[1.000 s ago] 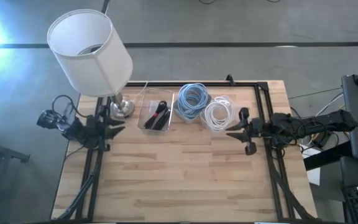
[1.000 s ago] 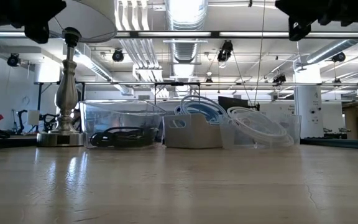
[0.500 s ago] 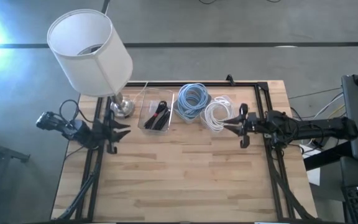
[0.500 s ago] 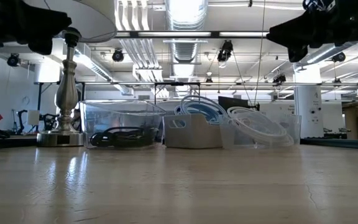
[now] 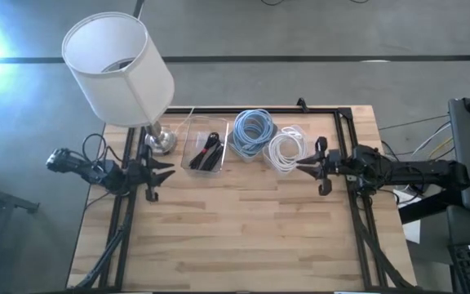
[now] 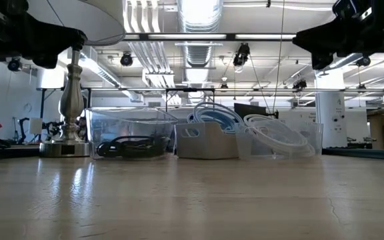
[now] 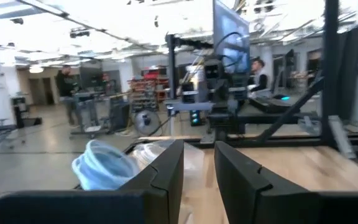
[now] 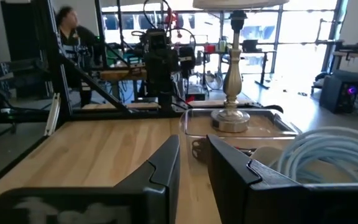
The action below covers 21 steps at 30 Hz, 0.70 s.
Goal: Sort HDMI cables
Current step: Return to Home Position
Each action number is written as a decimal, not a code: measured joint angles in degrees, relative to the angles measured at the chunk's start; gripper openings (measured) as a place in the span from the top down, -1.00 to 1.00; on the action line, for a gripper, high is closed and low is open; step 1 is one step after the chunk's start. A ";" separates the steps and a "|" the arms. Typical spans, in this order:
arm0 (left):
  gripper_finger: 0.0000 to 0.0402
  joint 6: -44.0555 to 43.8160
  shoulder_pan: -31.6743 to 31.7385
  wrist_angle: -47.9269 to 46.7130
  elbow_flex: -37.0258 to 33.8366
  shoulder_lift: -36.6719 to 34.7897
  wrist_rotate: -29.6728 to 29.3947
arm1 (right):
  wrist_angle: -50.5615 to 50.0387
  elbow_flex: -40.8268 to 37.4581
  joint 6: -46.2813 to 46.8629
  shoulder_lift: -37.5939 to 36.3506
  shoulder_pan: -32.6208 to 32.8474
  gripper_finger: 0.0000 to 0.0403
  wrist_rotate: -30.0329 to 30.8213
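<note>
All the cables are seen lying in tubs at the back of the desk [image 5: 243, 237]: black bundles [image 5: 208, 152] beside the lamp [image 5: 121, 69], blue coil [image 5: 252, 131] in the middle, white coil [image 5: 285, 151] on the right. The sorting is judged finished or nearly so. Both end effectors are held empty above the desk with narrowly parted fingers, the left [image 5: 155, 174] near the lamp, the right [image 5: 315, 167] beside the white coil; a retreat is probably called for next.

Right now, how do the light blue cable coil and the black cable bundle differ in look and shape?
The light blue cable coil is a wide round ring of many loops; the black cable bundle is thin, long and tied flat. The blue coil stands higher in its tub, while the black bundle lies low in its clear tub. Both rest in tubs side by side.
</note>
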 joint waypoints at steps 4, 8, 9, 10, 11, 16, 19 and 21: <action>0.53 0.05 0.49 -0.50 -0.02 0.00 -5.06 | 3.17 -2.97 1.35 -0.68 0.00 0.66 -0.20; 0.53 -0.01 0.49 -1.26 -0.04 0.00 -9.20 | 6.67 -5.69 1.44 -0.75 0.00 0.64 -0.16; 0.53 -0.01 0.49 -1.37 -0.04 0.00 -9.30 | 7.83 -6.29 1.35 -0.75 0.00 0.63 0.08; 0.53 -0.01 0.49 -1.40 -0.04 0.00 -9.29 | 9.36 -6.93 1.18 -0.75 0.00 0.62 0.24; 0.53 -0.01 0.49 -1.41 -0.04 0.00 -9.31 | 10.61 -7.56 0.82 -0.78 -0.01 0.61 0.33; 0.53 -0.04 0.49 -1.44 -0.04 0.04 -9.28 | 12.37 -9.03 2.54 -0.77 -0.75 0.58 1.89; 0.53 -0.07 0.49 -1.45 -0.04 0.04 -9.28 | 11.14 -9.03 5.61 -0.88 -0.98 0.56 2.29; 0.53 -0.08 0.49 -1.46 -0.04 0.04 -9.28 | 10.91 -9.03 6.41 -1.54 -0.98 0.56 2.29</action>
